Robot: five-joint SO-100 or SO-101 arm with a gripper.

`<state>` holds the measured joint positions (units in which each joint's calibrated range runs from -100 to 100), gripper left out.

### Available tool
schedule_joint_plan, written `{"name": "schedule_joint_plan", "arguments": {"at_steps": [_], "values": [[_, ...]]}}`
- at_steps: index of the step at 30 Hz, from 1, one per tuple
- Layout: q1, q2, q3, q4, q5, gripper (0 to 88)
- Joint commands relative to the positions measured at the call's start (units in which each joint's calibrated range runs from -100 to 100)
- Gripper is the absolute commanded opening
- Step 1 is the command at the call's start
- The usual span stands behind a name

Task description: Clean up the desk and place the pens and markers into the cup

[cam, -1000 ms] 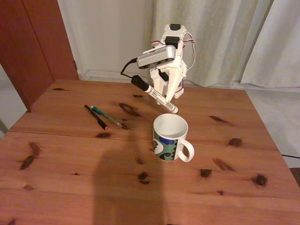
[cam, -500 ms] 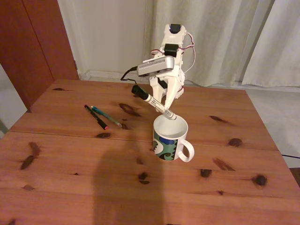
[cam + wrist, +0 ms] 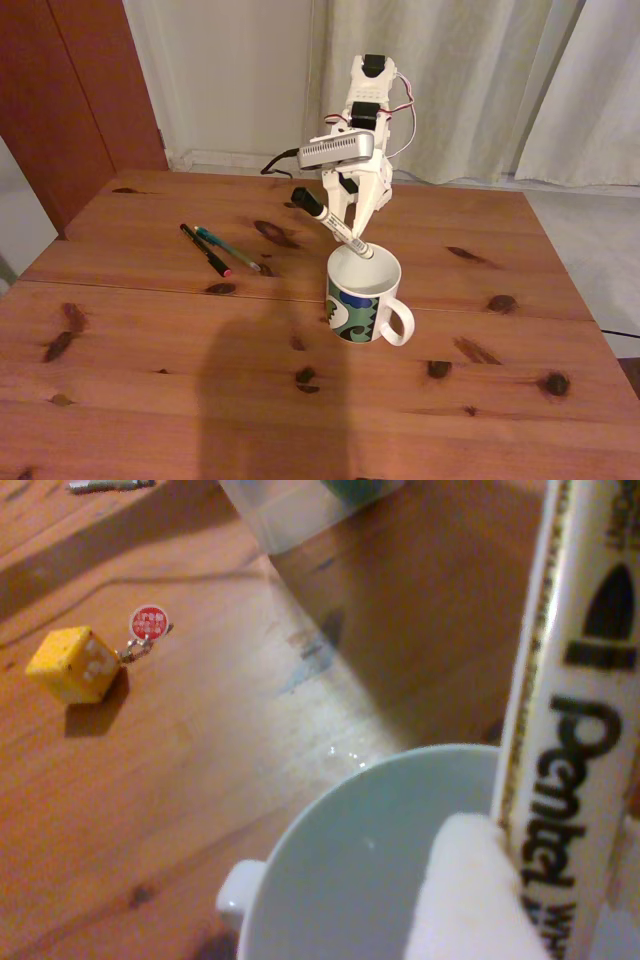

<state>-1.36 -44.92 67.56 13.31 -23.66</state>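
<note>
A white robot arm stands at the far side of a reddish-brown wooden desk (image 3: pixel 150 330), reaching forward over a white cup (image 3: pixel 362 295) with a blue and green pattern round its lower half and its handle facing the camera's right. The pincer (image 3: pixel 352 222) is closed on a white marker (image 3: pixel 333 224) with one black end, gripping the barrel. The marker tilts, its upper black end up and to the left of the cup in the fixed view, its lower end just over the cup's far rim, above the opening and apparently not yet inside. In the wrist view the marker's printed barrel (image 3: pixel 575 730) runs down the right side, beside one white pincer finger (image 3: pixel 470 900), with the cup's pale interior (image 3: pixel 370 870) directly below. Left of the cup and well apart from it, a thin black pen with a red tip (image 3: pixel 205 250) and a thin teal pen (image 3: pixel 228 249) lie side by side on the desk. Beyond the cup in the wrist view sits a small yellow cube charm (image 3: pixel 74 665). By the look of it, nothing is in the cup yet: the marker is about to go in, and both pens remain to be collected.
</note>
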Motion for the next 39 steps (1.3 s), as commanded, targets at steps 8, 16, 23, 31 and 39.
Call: {"name": "schedule_joint_plan", "arguments": {"at_steps": [8, 16, 23, 31, 39], "values": [[0.43, -1.22, -0.02, -1.57, 0.51, 1.2], [2.2, -0.22, 1.96, -1.57, 1.09, 1.2], [2.44, 2.84, 1.69, -1.57, 2.19, 5.2], [3.17, 2.34, 1.6, -1.57, 3.81, 11.3], [3.25, 2.67, -3.45, -1.4, 3.44, 11.2]]}}
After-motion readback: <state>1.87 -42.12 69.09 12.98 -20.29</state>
